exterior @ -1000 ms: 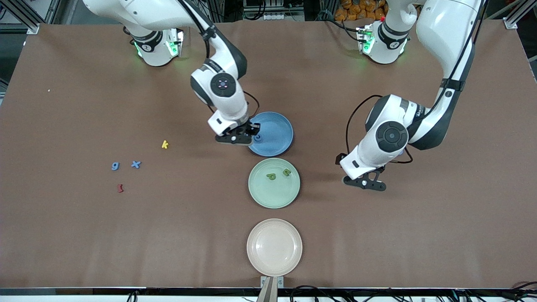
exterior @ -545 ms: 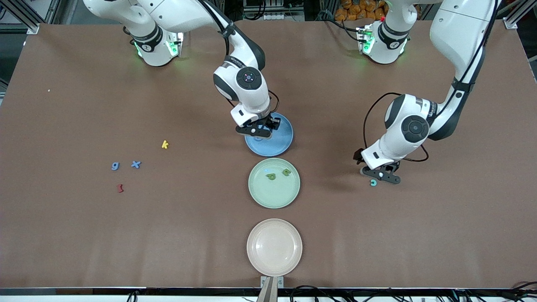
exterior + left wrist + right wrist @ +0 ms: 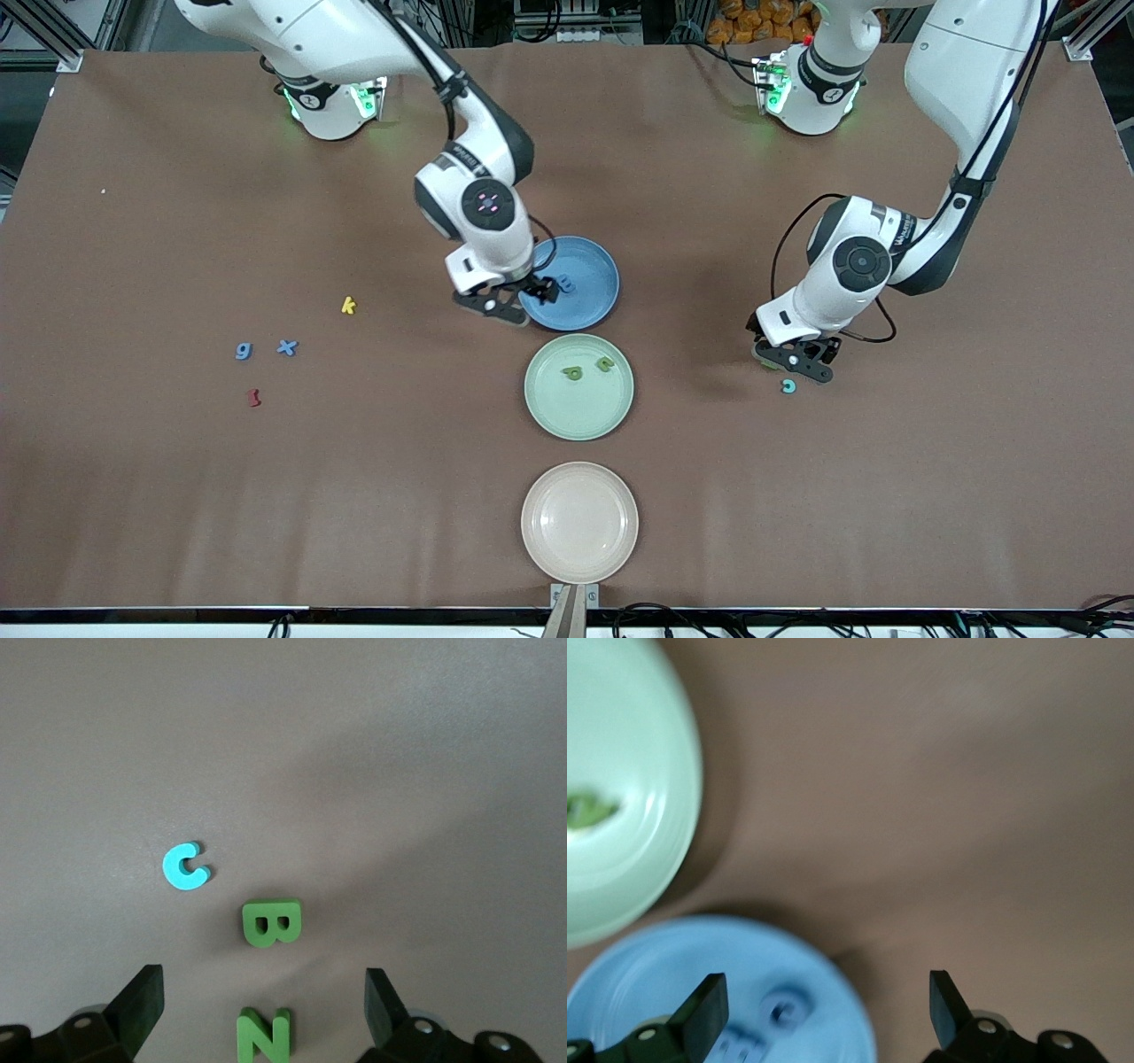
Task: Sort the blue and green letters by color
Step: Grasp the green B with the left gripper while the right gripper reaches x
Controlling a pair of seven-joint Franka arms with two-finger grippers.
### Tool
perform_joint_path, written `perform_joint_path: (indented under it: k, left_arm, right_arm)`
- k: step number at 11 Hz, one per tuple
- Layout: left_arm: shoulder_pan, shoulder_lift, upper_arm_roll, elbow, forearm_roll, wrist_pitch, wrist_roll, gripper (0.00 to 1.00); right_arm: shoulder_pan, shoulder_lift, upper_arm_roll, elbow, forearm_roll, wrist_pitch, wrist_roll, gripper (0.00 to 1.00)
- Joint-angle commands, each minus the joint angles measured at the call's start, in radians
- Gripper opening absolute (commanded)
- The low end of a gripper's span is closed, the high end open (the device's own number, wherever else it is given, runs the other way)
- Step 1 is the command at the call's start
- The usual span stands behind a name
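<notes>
While both tools gape empty | right tool (image 3: 518,297) over blue plate (image 3: 585,306) rim (blue letters (image 3: 565,285) beside) | left tool (image 3: 795,356) over green B (image 3: 271,923)

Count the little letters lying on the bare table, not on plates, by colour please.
Blue: 2, the g and the x
Green: 2, the B and the N
Yellow: 1, the k
Dark red: 1, the dark red letter
Turquoise: 1, the c
Total: 7
</notes>
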Motion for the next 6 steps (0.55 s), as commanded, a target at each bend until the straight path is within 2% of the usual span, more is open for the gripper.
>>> perform_joint_path:
  k: [1,4,6]
  left_arm:
    - [0.001,0.022,-0.001,-0.011,0.033,0.047,0.006,1.0]
    - [-0.002,0.048,-0.001,-0.009,0.036,0.087,0.006,1.0]
    - [-0.002,0.065,-0.001,0.002,0.062,0.098,0.006,0.99]
  right_arm:
    - [-0.184,-0.083,0.014,-0.046,-0.018,-0.055,-0.131,1.0]
    - [-0.385,-0.141,0.004,-0.114,-0.018,-0.055,-0.304,1.0]
    - [-0.448,-0.143,-0.048,-0.116,-0.018,-0.058,-0.327,1.0]
